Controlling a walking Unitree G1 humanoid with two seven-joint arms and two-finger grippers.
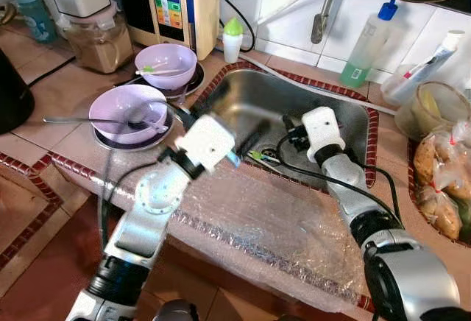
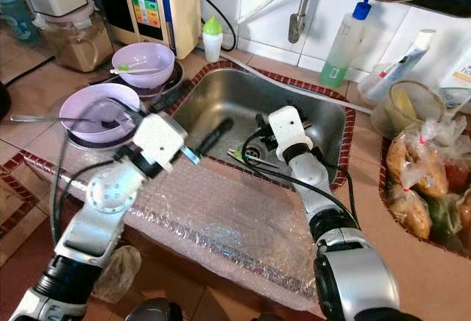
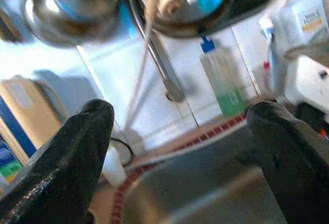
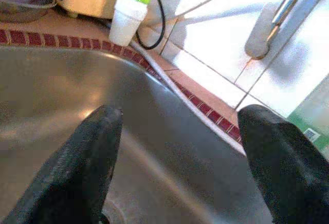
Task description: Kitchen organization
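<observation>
A steel sink (image 1: 346, 111) is set in the tiled counter. My left gripper (image 1: 224, 121) reaches over the sink's left rim, open; its wrist view shows the fingers (image 3: 61, 162) spread wide with nothing between. My right gripper (image 1: 293, 135) hangs inside the basin, also open and empty, with its fingers (image 4: 82, 167) above the sink floor. Thin green-tipped utensils (image 1: 259, 157) lie on the sink bottom between the two grippers. Two purple bowls, the near one (image 1: 126, 112) and the far one (image 1: 165, 65), each hold a spoon and stand on plates left of the sink.
Bubble wrap (image 1: 272, 218) covers the counter's front edge. A small white bottle with a green cap (image 1: 232, 40), a green soap bottle (image 1: 366, 47) and the tap (image 1: 324, 12) stand behind the sink. A plastic tub (image 1: 430, 107) and bagged food (image 1: 441, 181) lie at the right; appliances (image 1: 173, 1) at the back left.
</observation>
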